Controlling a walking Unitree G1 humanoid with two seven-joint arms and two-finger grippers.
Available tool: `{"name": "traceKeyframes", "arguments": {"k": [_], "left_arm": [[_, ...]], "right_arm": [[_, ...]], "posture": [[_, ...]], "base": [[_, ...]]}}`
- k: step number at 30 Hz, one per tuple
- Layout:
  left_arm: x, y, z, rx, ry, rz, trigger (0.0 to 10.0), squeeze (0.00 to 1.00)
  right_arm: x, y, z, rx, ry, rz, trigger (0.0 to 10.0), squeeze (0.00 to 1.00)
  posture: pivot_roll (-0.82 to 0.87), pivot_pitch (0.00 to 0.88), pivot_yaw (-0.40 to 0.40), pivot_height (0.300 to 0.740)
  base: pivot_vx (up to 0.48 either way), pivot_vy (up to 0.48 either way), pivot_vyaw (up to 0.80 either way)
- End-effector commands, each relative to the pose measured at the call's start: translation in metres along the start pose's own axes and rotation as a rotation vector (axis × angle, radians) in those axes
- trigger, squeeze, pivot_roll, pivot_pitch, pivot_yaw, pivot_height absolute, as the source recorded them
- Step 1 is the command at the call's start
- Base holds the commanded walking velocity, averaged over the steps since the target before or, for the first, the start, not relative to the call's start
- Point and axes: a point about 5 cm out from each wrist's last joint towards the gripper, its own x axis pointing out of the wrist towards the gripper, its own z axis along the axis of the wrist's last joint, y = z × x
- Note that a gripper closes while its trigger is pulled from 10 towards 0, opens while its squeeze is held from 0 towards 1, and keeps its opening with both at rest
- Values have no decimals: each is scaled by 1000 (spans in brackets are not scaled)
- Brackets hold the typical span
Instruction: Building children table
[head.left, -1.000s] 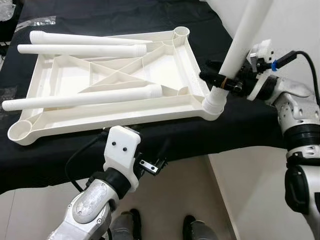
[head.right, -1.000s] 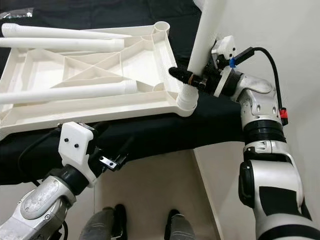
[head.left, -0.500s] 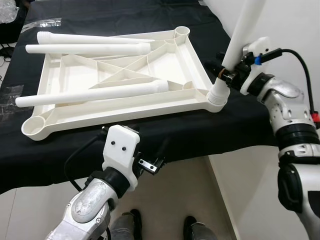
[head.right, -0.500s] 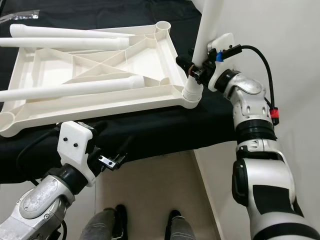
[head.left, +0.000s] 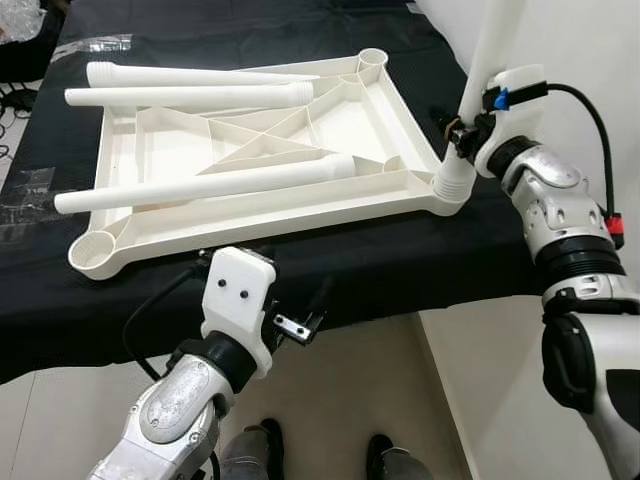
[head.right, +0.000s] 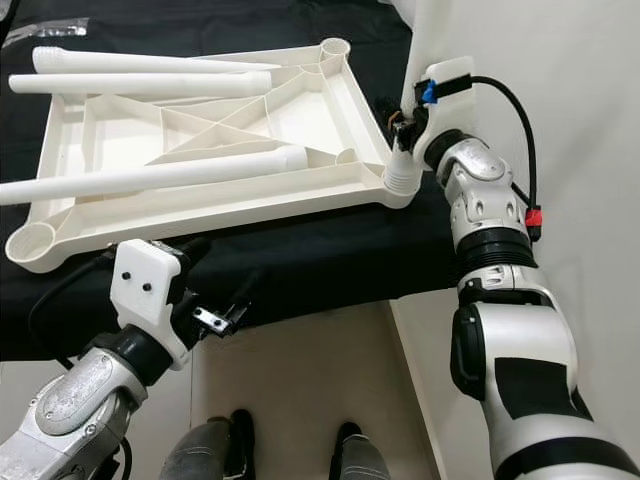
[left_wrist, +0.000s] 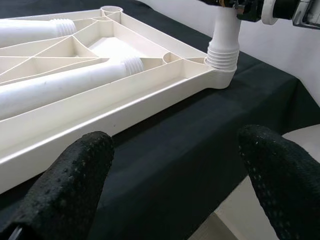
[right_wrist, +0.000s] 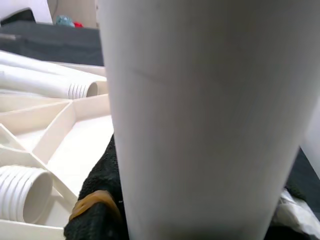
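Robot seats a leg in an upturned children's table

The right gripper (head.left: 462, 133) clamps the upright white plastic table leg (head.left: 478, 75) in the corner socket of the ribbed white tabletop (head.left: 395, 105) on a black-clothed table (head.left: 420, 260); the left gripper (left_wrist: 175, 165) hovers spread wide, empty, at the near edge.

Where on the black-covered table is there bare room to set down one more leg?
Bare black cloth lies between the tabletop and the near edge, and behind its far rim. The tray itself is crowded with three loose legs; the right tool occupies its right corner.
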Motion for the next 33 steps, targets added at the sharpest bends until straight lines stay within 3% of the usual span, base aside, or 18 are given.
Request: {"name": "traceKeyframes", "arguments": {"k": [1,4,7,14,22,27,33], "left_arm": [[-2,0,-2,2,10,-1,10000,0],[-2,-1,-2,3,10,-3,10000,0],[-2,0,-2,4,9,-4,10000,0],[-1,1,-1,9,7,0,10000,0],[0,3,-1,15,4,4,10000,0],[1,4,0,16,1,4,10000,0],[2,3,0,12,0,4,10000,0]], "right_arm": [[-10,2,-36,83,106,15,10000,0],[-9,5,-20,173,2,133,10000,0],[-9,8,-14,219,-27,224,10000,0],[-16,17,-20,164,-1,375,10000,0],[-14,26,-23,100,3,354,10000,0],[-10,28,-23,33,25,260,10000,0],[-4,26,-21,24,52,151,10000,0]], "posture": [[155,315,-24,740],[155,313,-23,740],[154,311,-22,740],[157,319,-21,740],[156,325,-18,740],[152,325,-17,740],[147,328,-20,740]], "base": [[0,0,0],[0,0,0],[0,0,0],[0,0,0],[0,0,0],[0,0,0],[0,0,0]]}}
